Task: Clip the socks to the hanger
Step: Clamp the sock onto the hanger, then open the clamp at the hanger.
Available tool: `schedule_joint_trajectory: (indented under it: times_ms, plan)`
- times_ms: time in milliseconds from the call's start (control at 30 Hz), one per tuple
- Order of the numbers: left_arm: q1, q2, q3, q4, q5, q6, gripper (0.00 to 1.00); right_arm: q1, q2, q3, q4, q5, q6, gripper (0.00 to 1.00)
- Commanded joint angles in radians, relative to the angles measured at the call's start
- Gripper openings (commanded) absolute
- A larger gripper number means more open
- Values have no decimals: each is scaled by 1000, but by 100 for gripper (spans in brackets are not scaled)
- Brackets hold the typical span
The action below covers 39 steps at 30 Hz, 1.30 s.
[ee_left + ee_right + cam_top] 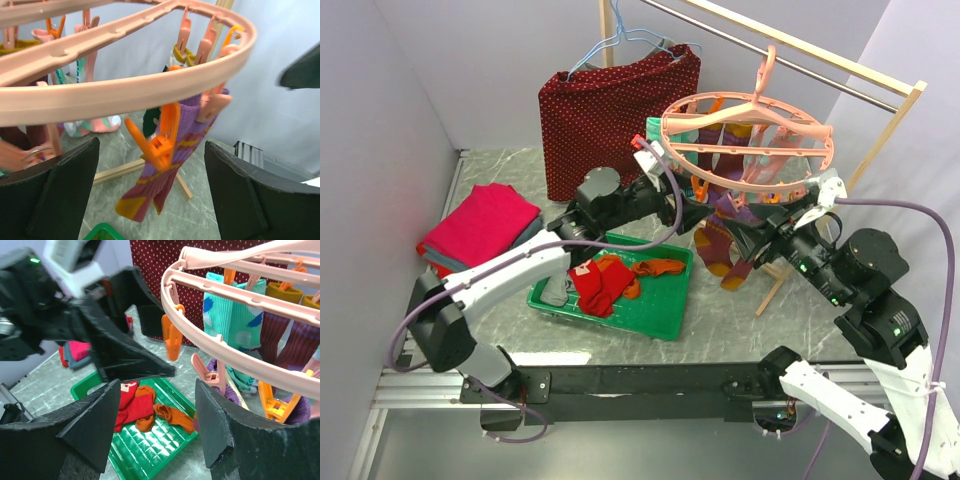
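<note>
Your left gripper (151, 146) is spread wide with nothing between its jaws. It sits just under the near rim of the hanger (750, 140), and its wrist camera looks straight at an orange peg (161, 136). The purple-orange striped sock (167, 172) dangles from the ring right behind that peg. Your right gripper (155, 412) is only partly open and just as empty. It is held low beside the hanger's front right side, close to the left gripper, with the two facing each other under the ring. The hanger itself hangs by its hook from the metal rod (840, 70) at the back right. Along its far side you can see a teal patterned sock (235, 320) and dark maroon socks (272, 327) with mustard cuffs clipped up. The remaining socks lie in the green tray (665, 325) on the table, below and left of the hanger: a red sock (595, 285) with a white mark, orange socks (658, 267) touching it, and a grey sock (555, 290) at the tray's left end. A pink-red cloth stack (485, 225) sits well apart, to the left.
</note>
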Motion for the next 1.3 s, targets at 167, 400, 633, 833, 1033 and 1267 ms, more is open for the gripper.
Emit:
schedule_joint_trajectory:
  times_ms: [167, 400, 633, 833, 1033, 1267]
  plan:
    - [9, 68, 94, 95, 33, -30, 86, -1, -34, -12, 6, -20, -24, 67]
    - [9, 94, 121, 148, 71, -65, 68, -1, -25, -3, 3, -60, -15, 67]
    - [-7, 94, 119, 160, 82, -76, 49, -1, 8, 15, -9, -79, 7, 66]
    - [-40, 96, 128, 151, 73, -56, 43, 1, 41, 40, 0, -26, 44, 65]
    - [-81, 88, 127, 143, 28, -19, 38, -1, 45, 26, 32, 60, 105, 60]
    - [-112, 81, 114, 152, -24, 12, 35, -2, 46, 23, 49, 152, 128, 53]
